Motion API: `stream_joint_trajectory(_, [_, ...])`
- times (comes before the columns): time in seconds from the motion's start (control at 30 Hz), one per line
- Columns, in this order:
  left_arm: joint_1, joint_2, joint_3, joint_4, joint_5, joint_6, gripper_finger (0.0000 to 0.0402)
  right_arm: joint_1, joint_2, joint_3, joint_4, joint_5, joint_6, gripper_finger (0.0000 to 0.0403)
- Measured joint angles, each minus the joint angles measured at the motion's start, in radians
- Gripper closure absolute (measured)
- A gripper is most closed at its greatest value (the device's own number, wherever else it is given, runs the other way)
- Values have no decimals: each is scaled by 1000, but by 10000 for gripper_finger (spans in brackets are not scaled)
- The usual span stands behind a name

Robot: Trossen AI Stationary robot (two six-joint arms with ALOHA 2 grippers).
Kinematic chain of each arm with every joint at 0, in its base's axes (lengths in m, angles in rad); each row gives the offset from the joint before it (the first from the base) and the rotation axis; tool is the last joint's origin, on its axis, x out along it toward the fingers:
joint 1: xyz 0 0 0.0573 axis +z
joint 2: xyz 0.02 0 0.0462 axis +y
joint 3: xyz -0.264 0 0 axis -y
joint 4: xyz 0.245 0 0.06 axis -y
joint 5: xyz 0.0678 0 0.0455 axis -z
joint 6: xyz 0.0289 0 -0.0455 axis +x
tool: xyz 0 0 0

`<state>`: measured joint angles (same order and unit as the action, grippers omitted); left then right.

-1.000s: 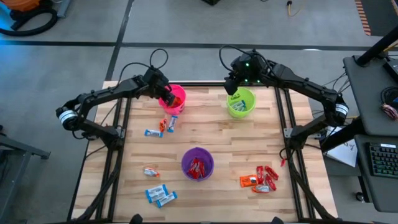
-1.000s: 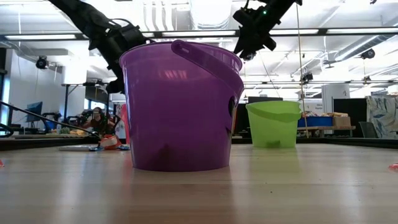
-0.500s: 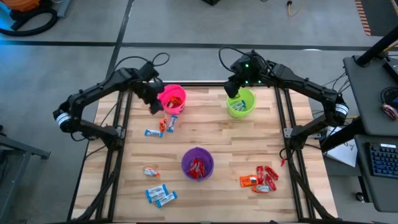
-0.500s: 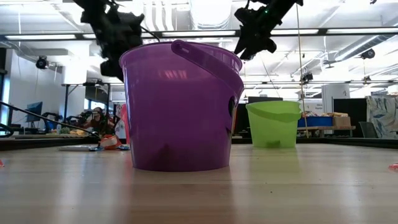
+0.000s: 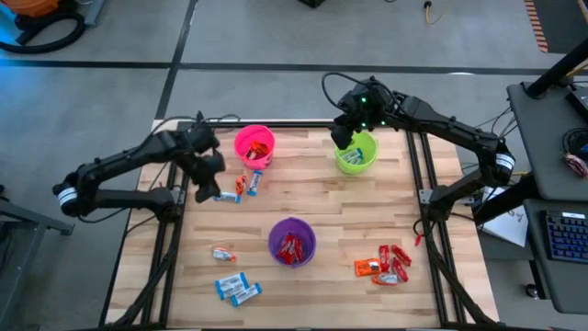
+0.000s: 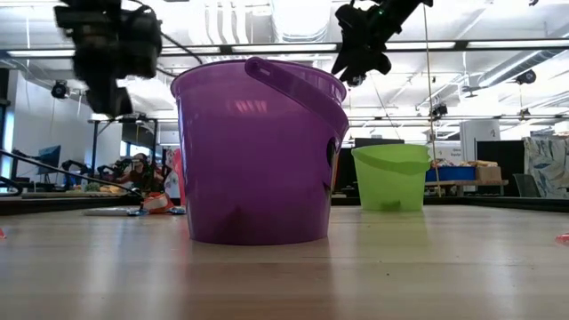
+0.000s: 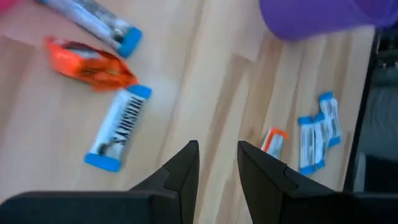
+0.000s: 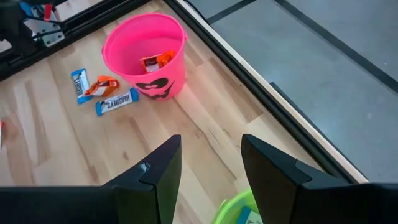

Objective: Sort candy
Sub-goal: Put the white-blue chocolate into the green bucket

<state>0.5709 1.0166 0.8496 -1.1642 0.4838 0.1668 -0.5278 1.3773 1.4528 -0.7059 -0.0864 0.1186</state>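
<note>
Wooden table [image 5: 322,198] holds pink [image 5: 254,145], green [image 5: 356,153] and purple cups [image 5: 292,242]. Left gripper [image 5: 208,175], narrowly open and empty, hangs well above the table, to the side of blue-and-white candy [image 5: 226,196]. Right gripper [image 5: 343,138], open and empty, hovers above the green cup. Red candies [image 5: 386,262] lie scattered.

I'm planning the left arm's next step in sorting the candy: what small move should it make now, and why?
Probably move the left gripper over and down to the blue-and-white wrapped candy bar lying loose on the wooden table beside the pink plastic cup. Its fingers are open and empty, and they hover well above the table, off to the side of that bar, with an orange wrapped candy right next to it.
</note>
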Motion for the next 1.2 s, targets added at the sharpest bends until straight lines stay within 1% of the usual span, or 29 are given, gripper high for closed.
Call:
stream_joint_trajectory(0.1, [-42,-19,-29,51,-9,-8,301,0,0,0,0,0,-6,241])
stream_joint_trajectory(0.2, [-76,-17,-31,56,-98,-34,291,0,0,0,0,0,-7,241])
stream_joint_trajectory(0.3, [-91,2,-31,58,-159,-68,275,0,0,0,0,0,-11,241])
stream_joint_trajectory(0.43, [-106,63,-28,59,-319,-127,250,0,0,0,2,0,-9,241])
stream_joint_trajectory(0.47, [-106,81,-28,62,-336,-131,245,0,0,0,2,0,-7,241])
stream_joint_trajectory(0.57, [-108,143,-28,65,-340,-131,228,0,0,0,5,0,-7,241])
stream_joint_trajectory(0.67, [-118,204,-28,65,-293,-119,215,0,0,0,5,0,-5,241])
stream_joint_trajectory(0.87, [-164,288,-28,65,-285,-119,213,0,0,0,5,0,-4,241])
stream_joint_trajectory(1.03, [-212,296,16,66,-271,-155,217,0,0,0,12,0,-30,241])
stream_joint_trajectory(1.1, [-225,287,54,71,-249,-202,217,0,0,0,37,0,-47,241])
stream_joint_trajectory(1.2, [-242,258,115,103,-247,-314,217,0,0,0,114,0,-64,241])
